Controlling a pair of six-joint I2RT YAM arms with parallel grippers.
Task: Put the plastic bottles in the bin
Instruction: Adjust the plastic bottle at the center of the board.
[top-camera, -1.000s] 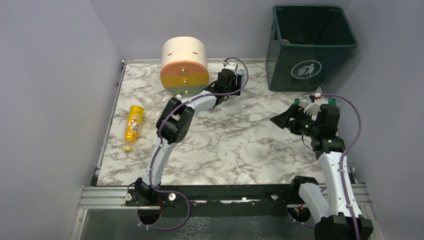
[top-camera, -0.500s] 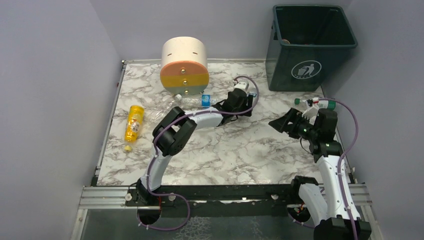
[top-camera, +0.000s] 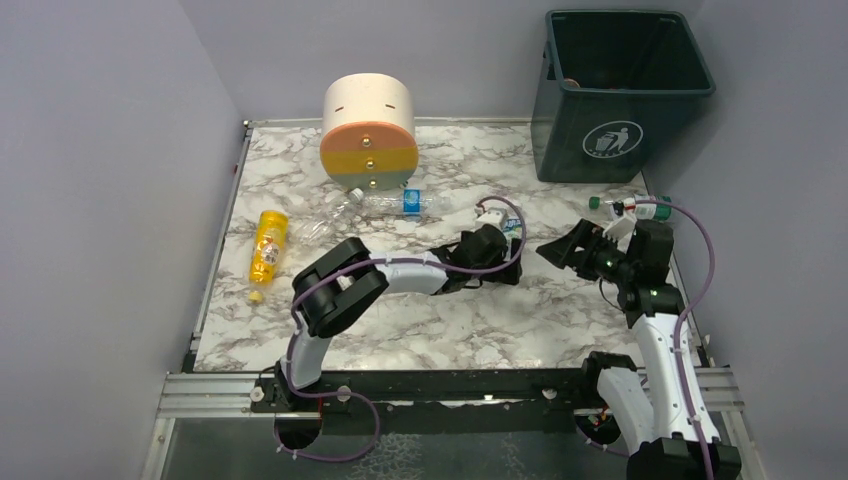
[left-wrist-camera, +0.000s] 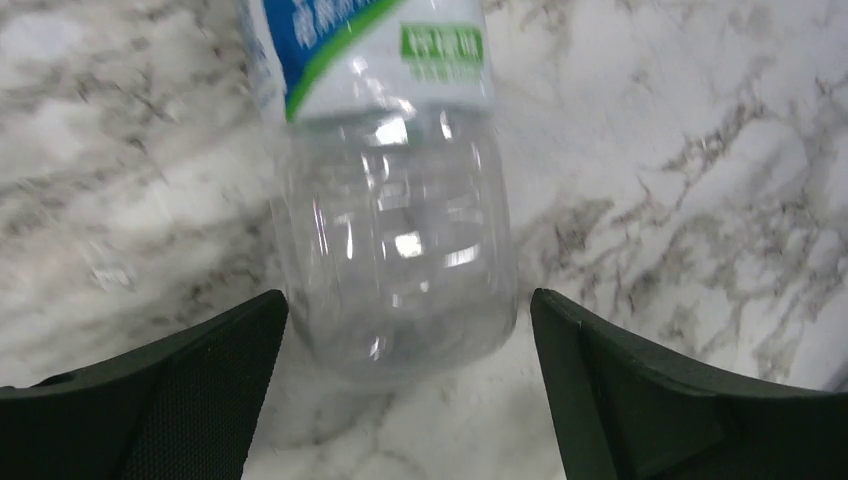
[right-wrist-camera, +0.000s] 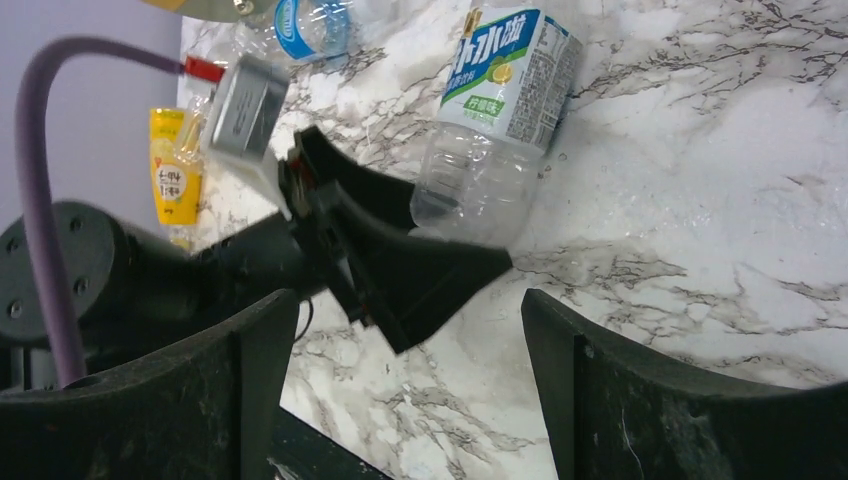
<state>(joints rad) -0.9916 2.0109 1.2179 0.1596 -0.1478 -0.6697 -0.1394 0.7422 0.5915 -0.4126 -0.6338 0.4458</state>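
Lying on its side on the white, grey-veined marble-pattern tabletop (top-camera: 450, 320), a clear plastic bottle with a blue, white and green label (left-wrist-camera: 395, 250) has its base between the spread black fingers (left-wrist-camera: 170, 400) of the left gripper (left-wrist-camera: 408, 300), which flank it without clamping. The right gripper (right-wrist-camera: 407, 310) faces it from just beside, its fingers (right-wrist-camera: 660, 400) parted with nothing between them. An orange-yellow bottle (top-camera: 267, 245) lies near the left edge. A clear blue-banded bottle (top-camera: 405, 203) lies before a cream cylindrical drawer unit with orange, yellow and green fronts (top-camera: 368, 130). A green-capped bottle (top-camera: 630, 207) lies behind the right arm. The tall dark teal plastic bin (top-camera: 620, 90) stands at the far right corner, against lilac walls (top-camera: 100, 150).
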